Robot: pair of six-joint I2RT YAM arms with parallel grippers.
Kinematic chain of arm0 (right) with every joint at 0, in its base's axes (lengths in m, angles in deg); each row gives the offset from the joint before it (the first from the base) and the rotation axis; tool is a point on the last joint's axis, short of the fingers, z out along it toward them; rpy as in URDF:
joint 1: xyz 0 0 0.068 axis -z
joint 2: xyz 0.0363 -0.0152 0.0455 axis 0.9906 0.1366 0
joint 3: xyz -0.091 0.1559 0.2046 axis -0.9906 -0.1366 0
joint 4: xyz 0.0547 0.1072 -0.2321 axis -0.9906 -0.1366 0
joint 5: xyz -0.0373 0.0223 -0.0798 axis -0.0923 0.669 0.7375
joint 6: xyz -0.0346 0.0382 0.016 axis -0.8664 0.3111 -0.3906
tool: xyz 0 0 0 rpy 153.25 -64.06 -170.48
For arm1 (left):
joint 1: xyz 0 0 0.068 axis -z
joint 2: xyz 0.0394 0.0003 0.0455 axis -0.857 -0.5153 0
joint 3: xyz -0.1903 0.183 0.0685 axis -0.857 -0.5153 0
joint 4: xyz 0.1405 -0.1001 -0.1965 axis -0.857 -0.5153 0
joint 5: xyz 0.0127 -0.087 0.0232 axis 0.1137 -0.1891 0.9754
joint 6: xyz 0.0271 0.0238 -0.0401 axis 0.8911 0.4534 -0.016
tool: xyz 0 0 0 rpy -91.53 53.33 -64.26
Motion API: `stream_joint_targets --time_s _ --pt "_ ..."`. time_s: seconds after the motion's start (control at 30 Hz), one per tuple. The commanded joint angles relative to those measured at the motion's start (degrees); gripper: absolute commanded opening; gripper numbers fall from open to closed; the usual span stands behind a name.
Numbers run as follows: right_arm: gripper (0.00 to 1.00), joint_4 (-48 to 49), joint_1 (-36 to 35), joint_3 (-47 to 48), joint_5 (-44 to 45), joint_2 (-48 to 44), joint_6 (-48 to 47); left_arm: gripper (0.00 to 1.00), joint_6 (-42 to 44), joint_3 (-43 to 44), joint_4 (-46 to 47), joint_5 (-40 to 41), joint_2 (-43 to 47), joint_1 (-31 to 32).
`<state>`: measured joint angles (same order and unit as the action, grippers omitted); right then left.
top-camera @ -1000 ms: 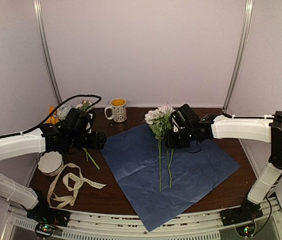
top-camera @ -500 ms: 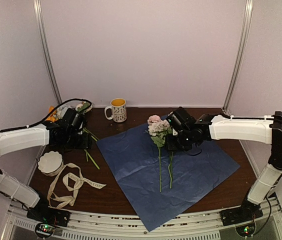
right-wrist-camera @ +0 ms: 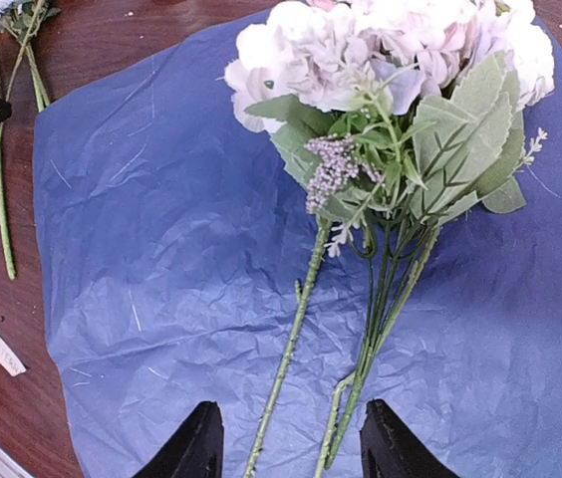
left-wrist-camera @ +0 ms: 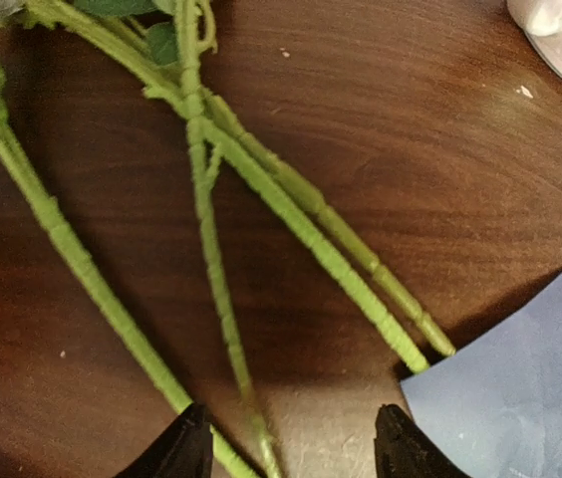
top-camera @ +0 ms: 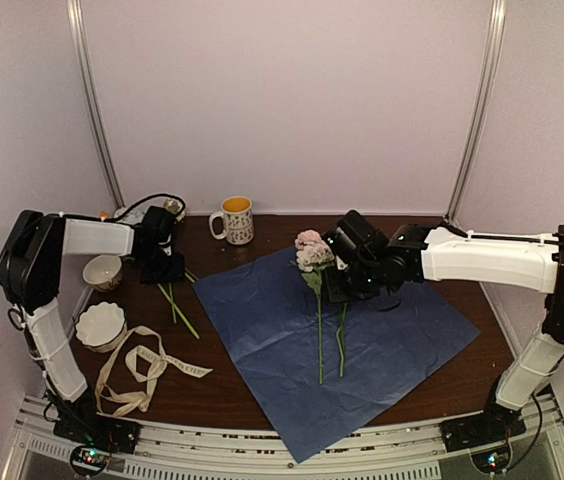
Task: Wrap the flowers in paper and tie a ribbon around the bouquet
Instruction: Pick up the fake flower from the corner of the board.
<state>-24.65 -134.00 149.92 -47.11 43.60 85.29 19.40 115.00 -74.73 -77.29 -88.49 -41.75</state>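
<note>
Entry: bouquet wrapping, gathering stage

- paper [top-camera: 382, 340]: spread flat, dark blue, across the centre of the counter [top-camera: 232, 395]. Its lower corner seems to reach past the counter's front edge.
- flowers [right-wrist-camera: 381, 60]: a pale cluster lying on the paper, blooms toward the top of the frame, stems running down.
- right fingers [right-wrist-camera: 196, 448]: spread apart and holding nothing, poised above the stems.
- loose stems [left-wrist-camera: 301, 224]: several on bare wood at the left of the frame. Two of their ends lie just beside the paper's left corner.
- left fingers [left-wrist-camera: 189, 453]: parted and gripping nothing, low over these stems.
- ribbon [top-camera: 137, 370]: looped at lower left, untouched.
- mug [top-camera: 235, 220], scalloped bowl [top-camera: 100, 325], small bowl [top-camera: 102, 270]: ranged along the left and top.

Step in hand, as judged: fetch the loose stems over to join the flowers. It would go best with the fingers closing square across the stems, well back from the ends. The stems should lift clear before crossing the paper's corner, so the sheet is not dragged or curled. They should land parallel to the flowers, with the blooms level.

Room: bare paper lies open at lower left of the flowers. The mug stands near the paper's upper-left edge, and the path should pass below it
</note>
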Motion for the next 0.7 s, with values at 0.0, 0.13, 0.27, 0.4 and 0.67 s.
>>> stream_joint_targets --time_s 0.0,0.13,0.27,0.4,0.67 --pt "0.47 -2.0 -0.4 -0.4 3.5 -0.5 -0.5 0.55 1.6 4.7 0.4 -2.1 -5.5 -0.2" --pt "0.47 -2.2 -0.5 -1.6 3.6 -1.1 -0.5 0.47 0.3 5.7 -0.7 -1.3 -8.5 -0.3" --pt "0.48 -2.4 -0.6 -2.2 4.0 -2.2 -0.6 0.32 -0.6 4.3 0.6 -1.9 -9.0 -0.3" --pt "0.48 -2.7 -0.6 -2.2 4.1 -3.1 -0.9 0.00 -1.1 3.3 1.2 -2.9 -8.7 -0.3" --pt "0.48 -2.0 -0.9 -2.8 3.8 -6.5 -0.6 0.00 -5.2 -4.2 6.9 -2.5 7.0 -0.3"
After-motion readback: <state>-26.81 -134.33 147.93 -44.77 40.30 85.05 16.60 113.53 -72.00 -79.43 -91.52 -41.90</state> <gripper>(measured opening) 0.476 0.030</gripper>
